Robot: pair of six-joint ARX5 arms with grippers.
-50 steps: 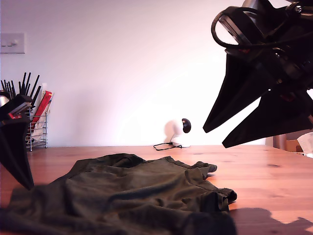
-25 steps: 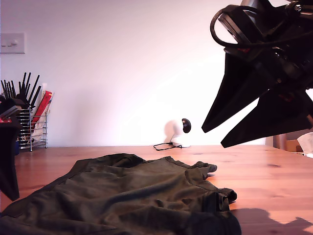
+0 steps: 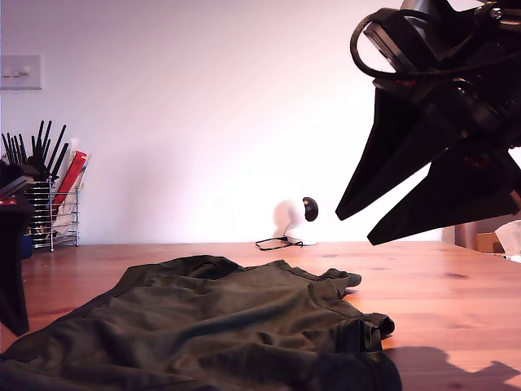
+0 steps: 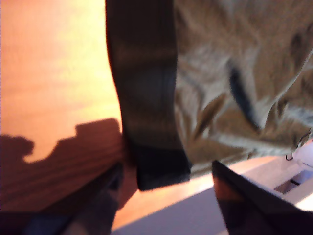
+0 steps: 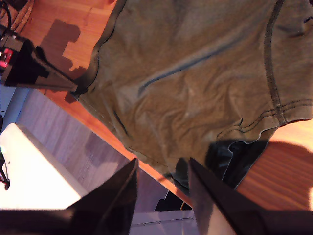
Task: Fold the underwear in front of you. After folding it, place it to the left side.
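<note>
The underwear (image 3: pixel 220 326) lies rumpled on the wooden bench (image 3: pixel 456 293), while my first end effector (image 4: pixel 166 183) and my second end effector (image 5: pixel 161 169) hover above it, both spread and empty.

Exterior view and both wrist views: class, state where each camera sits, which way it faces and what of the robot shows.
Exterior view: low at table level, facing the wall across the underwear; my first gripper at its left, my second gripper high at its right.
First wrist view: on my first gripper, facing down at the waistband; its fingers show.
Second wrist view: high, facing down; its fingers show.
Shared: the underwear, in all three.
</note>
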